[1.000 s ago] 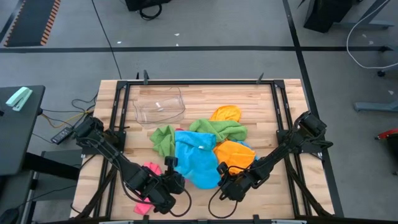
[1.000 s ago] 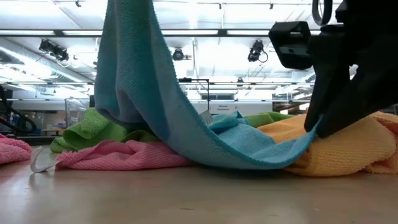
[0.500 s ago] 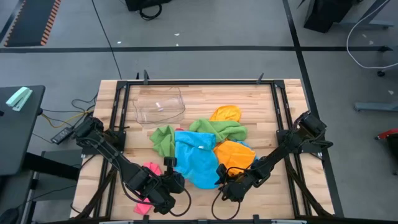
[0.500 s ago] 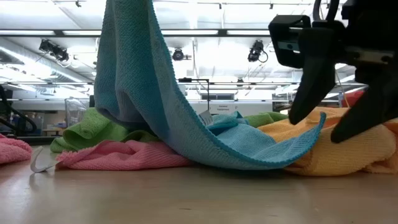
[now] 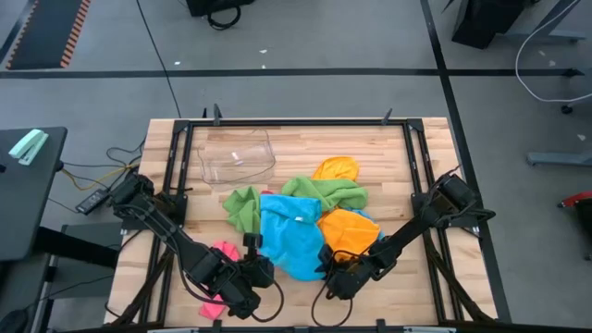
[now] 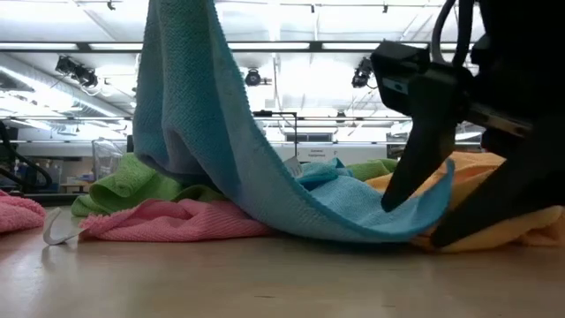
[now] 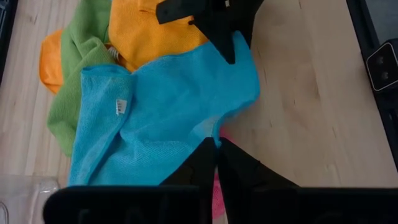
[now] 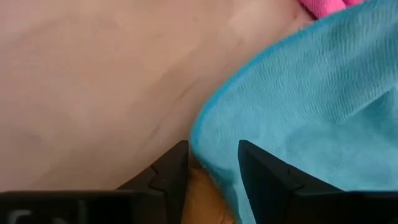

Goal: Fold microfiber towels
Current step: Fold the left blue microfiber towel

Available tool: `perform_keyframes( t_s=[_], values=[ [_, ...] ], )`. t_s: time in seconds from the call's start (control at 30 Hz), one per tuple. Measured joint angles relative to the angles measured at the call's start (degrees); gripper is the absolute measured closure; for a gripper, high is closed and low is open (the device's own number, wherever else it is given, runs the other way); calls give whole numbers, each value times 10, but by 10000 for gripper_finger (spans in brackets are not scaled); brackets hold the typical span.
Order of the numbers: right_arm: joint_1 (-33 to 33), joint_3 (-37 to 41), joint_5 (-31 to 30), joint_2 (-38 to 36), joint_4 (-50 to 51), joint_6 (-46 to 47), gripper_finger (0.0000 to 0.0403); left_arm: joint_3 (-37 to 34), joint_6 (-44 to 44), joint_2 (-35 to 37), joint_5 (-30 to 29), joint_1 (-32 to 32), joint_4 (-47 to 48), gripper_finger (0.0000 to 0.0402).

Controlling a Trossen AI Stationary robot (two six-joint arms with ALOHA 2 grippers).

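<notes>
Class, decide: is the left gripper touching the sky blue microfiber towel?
Touching. In the left wrist view, the left gripper is shut on the sky blue microfiber towel's edge; the low view shows the towel hanging lifted.

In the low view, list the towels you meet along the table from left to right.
Pink towel → green towel rising behind it → blue towel, lifted at one end → orange towel by the right gripper.

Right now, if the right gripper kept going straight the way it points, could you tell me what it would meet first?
Most likely the blue towel: its edge already lies between the right gripper's open fingers, with bare table beside it. Depth is hard to judge.
</notes>
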State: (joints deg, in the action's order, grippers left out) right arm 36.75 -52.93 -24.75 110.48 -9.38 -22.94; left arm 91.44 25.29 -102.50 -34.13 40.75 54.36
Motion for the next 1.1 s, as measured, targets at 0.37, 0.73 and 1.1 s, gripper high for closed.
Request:
perform_keyframes(
  t_s=[0.37, 0.73, 1.1],
  values=[
    [-4, 0, -15, 0, -36, -20, 277, 0, -1, 0, 0, 0, 4, 378],
    [-19, 0, -34, 0, -49, -17, 291, 0, 1, 0, 1, 3, 3, 394],
    [-19, -1, 1, 0, -4, 30, 351, 0, 9, 0, 4, 7, 4, 375]
  ],
)
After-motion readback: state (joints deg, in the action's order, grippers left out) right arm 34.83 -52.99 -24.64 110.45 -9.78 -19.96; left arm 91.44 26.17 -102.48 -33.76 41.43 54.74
